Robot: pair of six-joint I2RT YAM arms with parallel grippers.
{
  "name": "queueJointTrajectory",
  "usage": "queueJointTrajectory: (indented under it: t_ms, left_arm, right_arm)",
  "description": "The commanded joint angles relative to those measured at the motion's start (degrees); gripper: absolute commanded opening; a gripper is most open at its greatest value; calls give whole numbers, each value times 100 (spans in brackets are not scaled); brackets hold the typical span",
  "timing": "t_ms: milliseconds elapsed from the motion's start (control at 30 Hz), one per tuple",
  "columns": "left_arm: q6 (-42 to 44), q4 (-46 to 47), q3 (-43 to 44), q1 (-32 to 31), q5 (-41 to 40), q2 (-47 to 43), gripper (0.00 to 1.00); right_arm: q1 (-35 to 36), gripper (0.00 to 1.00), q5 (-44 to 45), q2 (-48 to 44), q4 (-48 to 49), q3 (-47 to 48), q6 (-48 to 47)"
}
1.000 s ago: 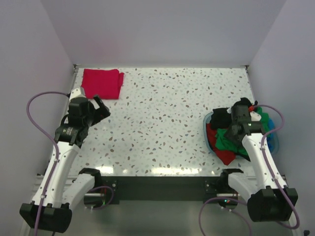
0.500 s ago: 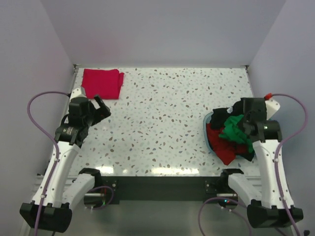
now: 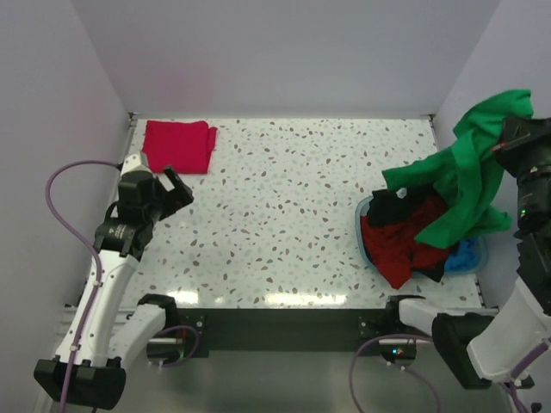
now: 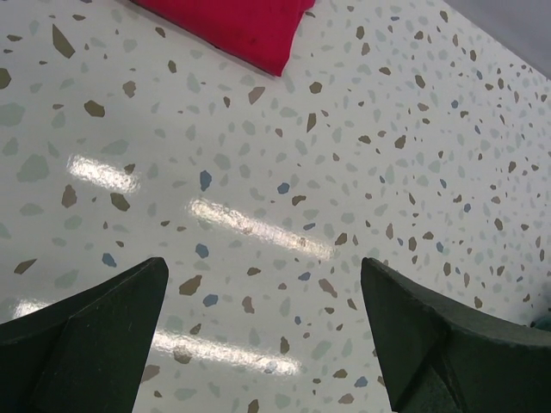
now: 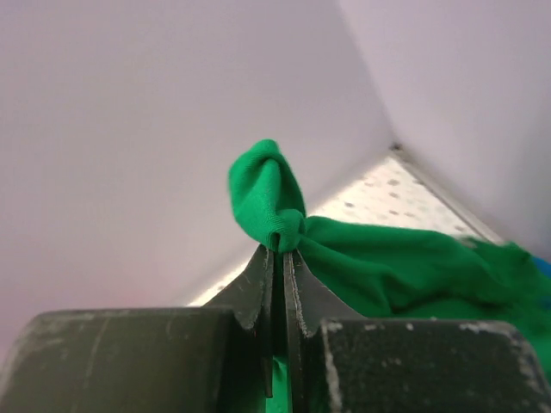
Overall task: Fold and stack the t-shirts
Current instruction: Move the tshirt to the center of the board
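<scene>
Item 1, green t-shirt (image 3: 465, 185): it hangs high over the basket (image 3: 362, 225), likely so it clears the pile for spreading on the table (image 3: 293, 215). Your right gripper (image 5: 280, 249) has its jaws pinched tight on a bunched fold of it.

Item 2, dark red t-shirt (image 3: 396, 249), black t-shirt (image 3: 392, 206), blue t-shirt (image 3: 465, 255): heaped unfolded in the basket.

Item 3, crimson t-shirt (image 3: 178, 144): folded at the far left corner, the base of your stack.

Item 4, left gripper (image 4: 264, 267): jaws spread wide and holding nothing, above bare table near the folded shirt.

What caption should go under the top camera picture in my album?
Right gripper pinches the green t-shirt, holding it up over the light-blue basket.
</scene>
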Motion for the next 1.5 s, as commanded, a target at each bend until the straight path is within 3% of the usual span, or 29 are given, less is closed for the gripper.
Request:
queueJointTrajectory:
  t_ms: [0,100,167,233,300,400,500,633,700,800,933,1000,1067,1133,1233,1267,1467]
  left_arm:
    - [35,161,279,39,25,-63,100]
    - [53,82,341,39,-124,-63,100]
    - [53,47,350,39,-125,-72,100]
    - [61,21,341,39,-63,-90,100]
    - [27,-6,358,39,-54,-90,100]
    - [-35,-93,350,39,-80,-81,100]
    - [-132,-260,385,39,-72,-98,100]
    - [-202,-689,473,39,-291,-142,100]
    - [-342,-901,578,39,-536,-177,100]
    - [-421,-1226,727,39,-756,-274,100]
    - [-554,-1640,833,39,-1161,-485,100]
    - [-571,-1676,842,39,-1162,-599,100]
    - [-580,-1650,746,39,-1066,-661,100]
    - [-598,-1527,632,39,-899,-696,100]
    - [-598,-1325,237,39,-575,-582,100]
    - [-624,-1263,1,39,-468,-469,100]
    - [-667,-87,-1387,13,1261,15,100]
  right_arm:
    - [-7,0,-1968,955,321,1136,-276]
    - [-7,0,-4321,1378,1444,868,-294]
    - [19,0,-5490,1466,2753,33,116]
    - [629,0,-5156,1642,2890,-31,-2]
    - [1360,0,-4192,1940,2688,100,-635]
    - [2651,0,-4213,2651,2757,626,-891]
    - [3181,0,-4204,3450,2888,1409,-891]
    - [3945,0,-4416,3778,4221,1261,-1058]
    - [4044,0,-4056,3770,4304,1340,-1103]
    - [4044,0,-3626,3218,4505,211,-1321]
    - [3992,0,-2213,1639,4585,-3009,-1971]
    - [3852,1,-1466,1179,4594,-4043,-2016]
    - [3746,9,-1260,609,4638,-5581,-1876]
    - [3667,36,-1094,395,4752,-6800,-1649]
    - [3614,86,-770,271,4412,-7334,-1315]
    - [3614,96,-672,271,4236,-7335,-1209]
    - [3622,99,-741,-79,3689,-7765,-542]
